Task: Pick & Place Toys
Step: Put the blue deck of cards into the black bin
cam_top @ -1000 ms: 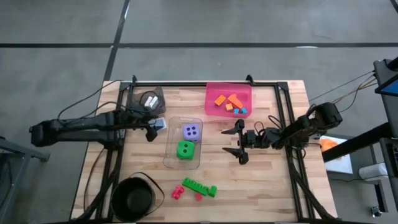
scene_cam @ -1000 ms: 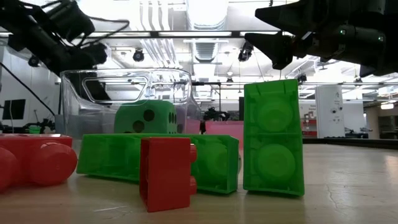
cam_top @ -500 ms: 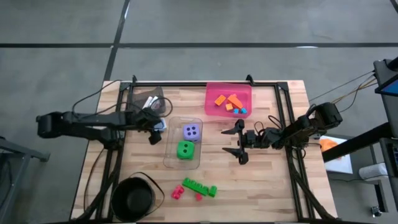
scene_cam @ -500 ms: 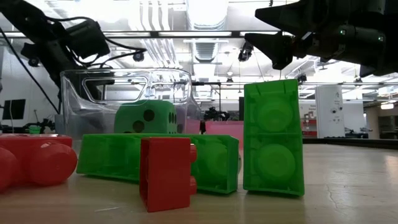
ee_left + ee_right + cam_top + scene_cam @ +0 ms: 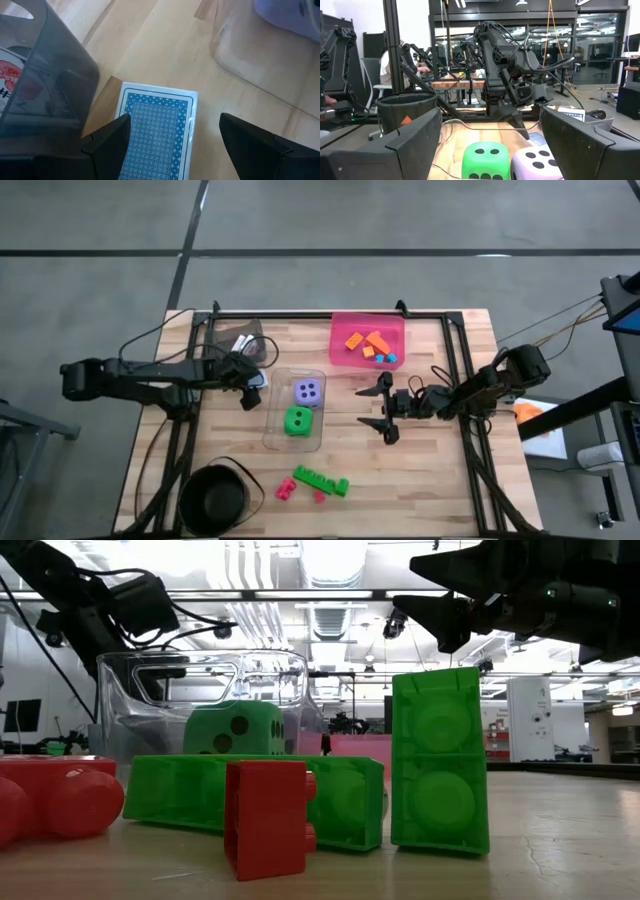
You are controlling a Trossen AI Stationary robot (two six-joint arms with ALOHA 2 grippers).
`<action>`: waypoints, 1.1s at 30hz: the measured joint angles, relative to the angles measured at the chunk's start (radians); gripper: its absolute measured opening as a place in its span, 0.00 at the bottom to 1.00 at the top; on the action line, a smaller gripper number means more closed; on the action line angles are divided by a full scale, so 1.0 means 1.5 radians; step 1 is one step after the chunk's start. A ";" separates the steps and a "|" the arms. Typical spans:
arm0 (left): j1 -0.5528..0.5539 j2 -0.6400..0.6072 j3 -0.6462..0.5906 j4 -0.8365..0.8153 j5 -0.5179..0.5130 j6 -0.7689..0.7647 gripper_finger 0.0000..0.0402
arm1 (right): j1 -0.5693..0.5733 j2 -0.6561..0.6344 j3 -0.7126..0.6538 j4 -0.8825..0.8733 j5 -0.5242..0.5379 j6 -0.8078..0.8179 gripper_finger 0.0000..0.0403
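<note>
A blue-backed pack of picture cards (image 5: 157, 131) lies flat on the wood between the grey bin (image 5: 243, 340) and the clear bin (image 5: 297, 408). My left gripper (image 5: 175, 120) stands open over it, pointing steeply down, one finger on each side of the pack. A purple die (image 5: 308, 391) and a green die (image 5: 297, 421) sit in the clear bin. Orange and teal bricks (image 5: 368, 345) lie in the pink bin (image 5: 340, 338). Green bricks (image 5: 320, 479) and pink bricks (image 5: 287, 489) rest on the table's near part. My right gripper (image 5: 385, 408) hovers open right of the clear bin. My left gripper has one finger (image 5: 107, 142) at the card pack's long edge (image 5: 124, 125); I cannot tell whether it touches. The other finger stands clear of the pack over bare wood.
A black round bowl (image 5: 213, 498) sits at the near left corner. The grey bin holds more cards (image 5: 15, 75). Black frame rails (image 5: 455, 370) run along the table's sides. Bare wood lies near the right side.
My left gripper has sunk toward the table beside the clear bin and tipped further downward, coming down over the card pack; its fingers have stayed apart. In the last half second it has held still.
</note>
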State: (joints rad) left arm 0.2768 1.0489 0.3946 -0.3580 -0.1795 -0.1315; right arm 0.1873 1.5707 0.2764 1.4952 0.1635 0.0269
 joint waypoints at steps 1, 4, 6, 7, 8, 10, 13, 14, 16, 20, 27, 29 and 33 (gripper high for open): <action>0.000 0.000 0.000 0.000 0.000 0.000 0.76 | 0.000 0.000 0.000 0.000 0.000 0.000 0.84; 0.000 0.000 0.000 -0.001 0.001 -0.005 0.76 | 0.000 0.000 0.000 0.000 0.000 0.000 0.84; 0.000 0.000 -0.001 -0.004 0.012 -0.014 0.76 | 0.000 0.000 0.000 0.000 0.000 0.000 0.84; 0.000 0.002 -0.001 -0.003 0.021 -0.019 0.76 | 0.000 0.000 0.000 -0.001 0.000 0.000 0.84; 0.000 0.005 0.000 -0.001 0.034 -0.023 0.76 | 0.000 0.000 0.000 -0.001 0.000 0.000 0.84; 0.000 0.015 0.000 0.004 0.054 -0.029 0.76 | 0.000 0.000 0.000 -0.001 0.000 0.000 0.84; 0.000 0.038 0.000 0.014 0.058 -0.040 0.76 | -0.001 0.000 0.000 -0.001 0.000 0.000 0.84; 0.000 0.047 0.000 0.014 0.058 -0.040 0.76 | -0.001 0.000 0.000 -0.001 0.000 0.000 0.84; 0.000 0.064 0.000 0.021 0.052 -0.044 0.76 | -0.001 0.000 0.000 -0.001 0.000 0.000 0.84; 0.000 0.088 0.002 0.034 0.025 -0.050 0.76 | -0.001 0.000 0.000 -0.001 0.000 0.000 0.84; 0.000 0.091 0.002 0.034 0.013 -0.037 0.76 | -0.001 0.000 0.000 -0.002 0.000 -0.001 0.84; 0.000 0.092 0.002 0.033 -0.001 -0.035 0.76 | -0.001 0.000 0.000 -0.003 0.000 -0.001 0.84; 0.000 0.092 0.001 0.027 0.008 -0.038 0.76 | -0.001 0.000 0.000 -0.004 0.000 0.000 0.84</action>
State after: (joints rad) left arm 0.2771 1.1866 0.3962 -0.3168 -0.1668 -0.1881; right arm 0.1856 1.5707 0.2764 1.4899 0.1635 0.0265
